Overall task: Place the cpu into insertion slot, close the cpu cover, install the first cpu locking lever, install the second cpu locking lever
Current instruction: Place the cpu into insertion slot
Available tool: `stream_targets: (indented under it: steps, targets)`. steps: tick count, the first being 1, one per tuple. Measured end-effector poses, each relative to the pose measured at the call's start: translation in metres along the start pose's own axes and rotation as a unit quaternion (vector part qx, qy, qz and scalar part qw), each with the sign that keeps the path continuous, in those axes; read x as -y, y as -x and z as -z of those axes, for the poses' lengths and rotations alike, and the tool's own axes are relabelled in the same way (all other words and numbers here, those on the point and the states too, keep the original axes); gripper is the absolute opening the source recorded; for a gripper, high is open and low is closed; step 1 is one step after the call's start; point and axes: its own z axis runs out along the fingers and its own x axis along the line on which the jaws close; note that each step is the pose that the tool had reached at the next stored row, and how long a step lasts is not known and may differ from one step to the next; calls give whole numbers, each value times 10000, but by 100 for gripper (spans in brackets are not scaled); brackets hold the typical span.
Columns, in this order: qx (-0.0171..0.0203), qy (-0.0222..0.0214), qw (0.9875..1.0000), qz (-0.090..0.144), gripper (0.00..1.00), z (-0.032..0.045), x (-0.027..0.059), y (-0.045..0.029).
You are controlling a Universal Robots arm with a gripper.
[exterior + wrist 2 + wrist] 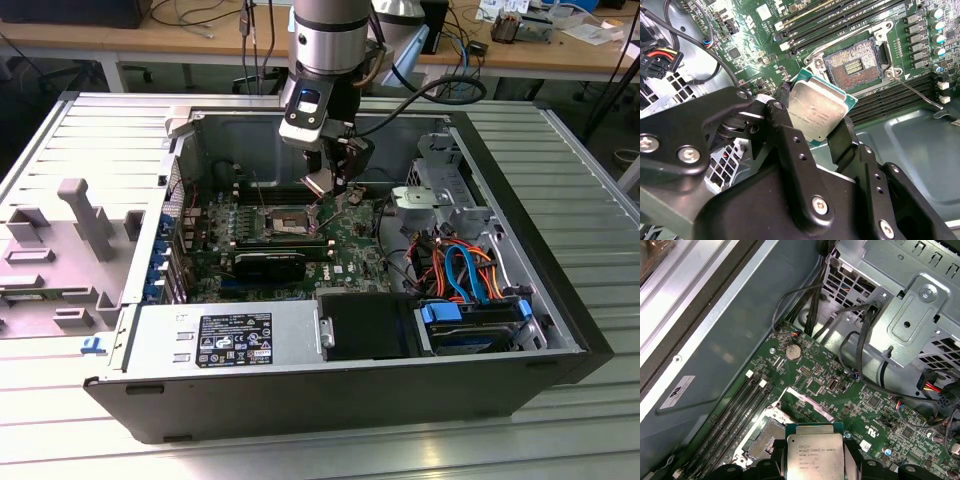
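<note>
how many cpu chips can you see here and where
1. The cpu is held by the gripper above the motherboard, near the empty insertion slot. Others may be hidden.

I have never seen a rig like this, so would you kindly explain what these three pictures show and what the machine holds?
The exterior view shows a robot arm reaching down into an open computer case lying on a metal table. The two wrist views come from cameras riding on the arm, looking along its gripper. The gripper is shut on the cpu, a flat silvery chip, pinched by its edges. It hangs above the green circuit board, near the insertion slot, the square socket, which is open with no chip in it.
</note>
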Motion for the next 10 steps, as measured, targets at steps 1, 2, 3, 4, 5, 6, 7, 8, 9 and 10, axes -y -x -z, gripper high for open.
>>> stream_targets:
  steps: [1, 2, 3, 4, 5, 6, 7, 8, 9, 10]
  targets:
    - [0, 0, 10000, -1, 55, 0, 0, 0]
    - [0, 0, 10000, -1, 55, 0, 0, 0]
    - [0, 0, 10000, -2, 55, 0, 0, 0]
    - [0, 0, 10000, -3, 55, 0, 0, 0]
    - [0, 0, 10000, -5, 55, 0, 0, 0]
    - [1, 0, 10000, -10, 55, -1, 0, 0]
    - [1, 0, 10000, -15, 55, -1, 0, 0]
    - [1, 0, 10000, -18, 55, -1, 0, 0]
    - [1, 0, 10000, -23, 55, -1, 0, 0]
    - [2, -1, 10000, -32, 55, -1, 0, 0]
